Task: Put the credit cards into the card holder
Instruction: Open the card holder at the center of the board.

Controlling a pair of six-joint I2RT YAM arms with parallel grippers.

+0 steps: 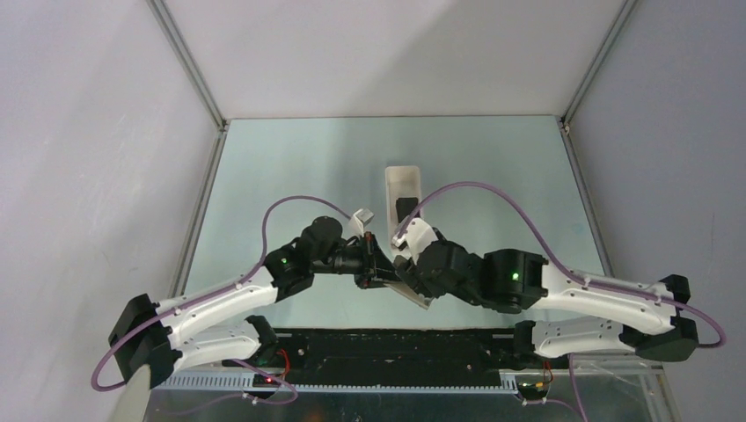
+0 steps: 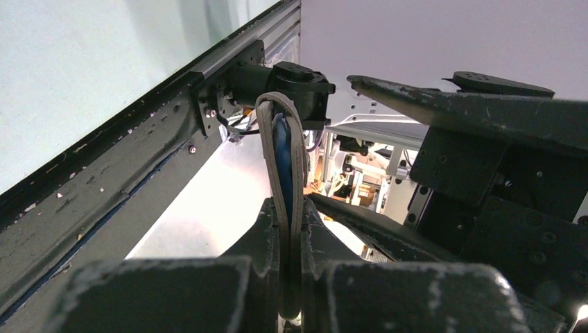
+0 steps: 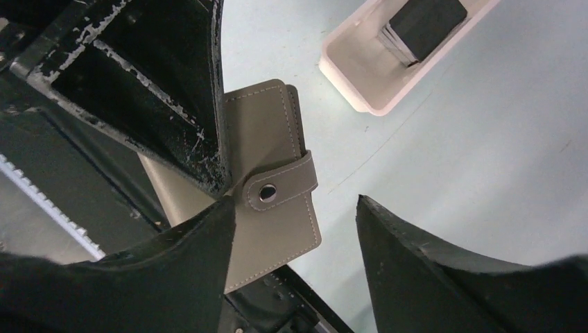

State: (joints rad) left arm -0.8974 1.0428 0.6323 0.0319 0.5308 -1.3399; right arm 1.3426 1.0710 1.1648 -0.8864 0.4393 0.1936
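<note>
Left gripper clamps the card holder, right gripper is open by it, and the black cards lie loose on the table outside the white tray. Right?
Not quite. The credit cards sit stacked inside the white tray, as the right wrist view shows. The rest holds: the left gripper clamps the card holder, and the right gripper is open beside it.

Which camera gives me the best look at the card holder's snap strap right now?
Right wrist: the card holder faces that camera flat, and its snap strap is fastened and in clear view. Left wrist shows only the holder's thin edge, clamped in the left gripper. In top external, the two wrists almost entirely hide it.
</note>
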